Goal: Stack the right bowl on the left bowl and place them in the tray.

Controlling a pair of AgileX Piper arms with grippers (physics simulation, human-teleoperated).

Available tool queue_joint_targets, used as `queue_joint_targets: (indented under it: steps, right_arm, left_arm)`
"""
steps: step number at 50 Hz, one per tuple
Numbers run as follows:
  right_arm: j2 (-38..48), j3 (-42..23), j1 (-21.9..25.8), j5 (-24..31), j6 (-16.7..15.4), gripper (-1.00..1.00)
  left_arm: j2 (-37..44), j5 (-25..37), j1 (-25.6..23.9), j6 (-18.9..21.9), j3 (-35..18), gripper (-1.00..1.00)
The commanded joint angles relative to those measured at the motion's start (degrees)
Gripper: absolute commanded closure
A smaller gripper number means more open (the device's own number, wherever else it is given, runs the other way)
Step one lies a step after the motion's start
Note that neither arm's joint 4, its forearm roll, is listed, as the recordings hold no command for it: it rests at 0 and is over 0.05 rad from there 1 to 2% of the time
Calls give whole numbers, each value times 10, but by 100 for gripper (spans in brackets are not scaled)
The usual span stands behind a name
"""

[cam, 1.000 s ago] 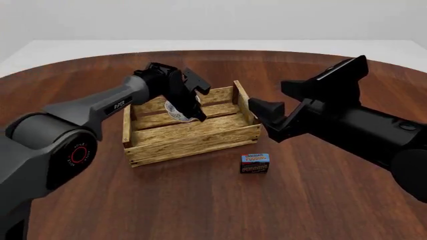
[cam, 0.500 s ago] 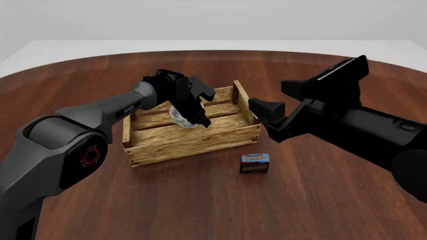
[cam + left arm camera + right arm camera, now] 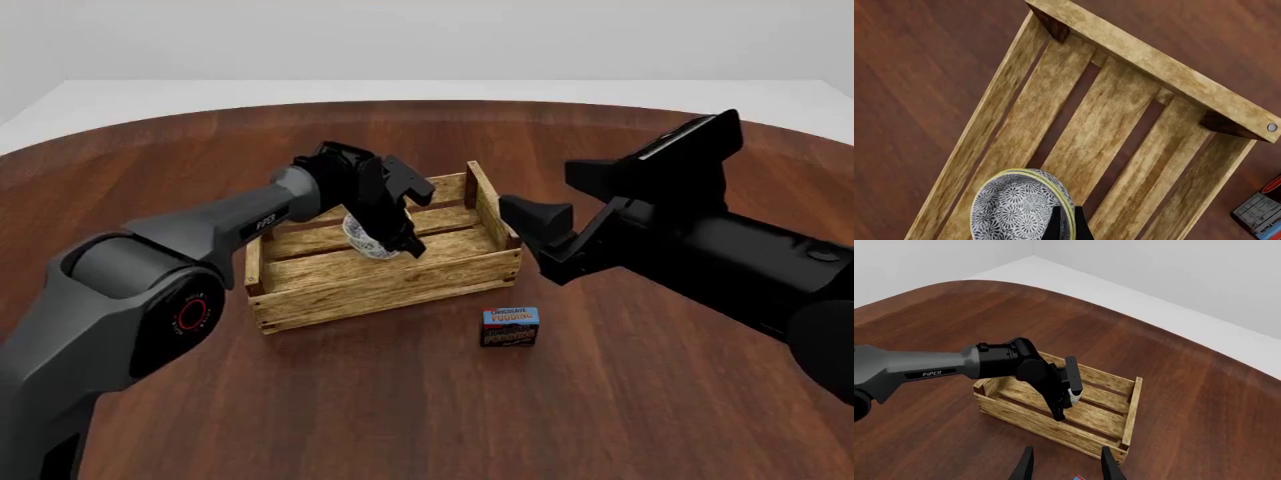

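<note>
A grey-and-white patterned bowl (image 3: 1021, 207) with a yellow-green rim shows a double rim line, so it looks like two bowls nested. My left gripper (image 3: 392, 236) is shut on that rim; its dark fingertips (image 3: 1066, 226) pinch the edge. It holds the bowls (image 3: 363, 238) tilted, low inside the tray (image 3: 387, 290), over the wooden slats of the floor near the tray's middle. The tray wall (image 3: 1154, 70) and corner posts show beyond the bowls. My right gripper (image 3: 537, 238) hangs open and empty just off the tray's right end, facing it. The right wrist view shows the left gripper (image 3: 1062, 399) inside the tray (image 3: 1054, 432).
A small blue-and-brown pudding box (image 3: 510, 326) stands on the brown round table (image 3: 400, 410) in front of the tray's right corner, and its edge (image 3: 1261, 215) shows in the left wrist view. The right gripper's open fingers (image 3: 1025, 467) point towards the tray's near wall.
My left gripper has carried the bowls a little to the right and lower into the tray. The right arm has barely moved.
</note>
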Motion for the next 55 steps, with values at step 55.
queue_joint_targets:
  steps: [55]
  right_arm:
    - [-16,2,6,7,-2,-100]
  left_arm:
    - [-177,-66,49,36,134,-100]
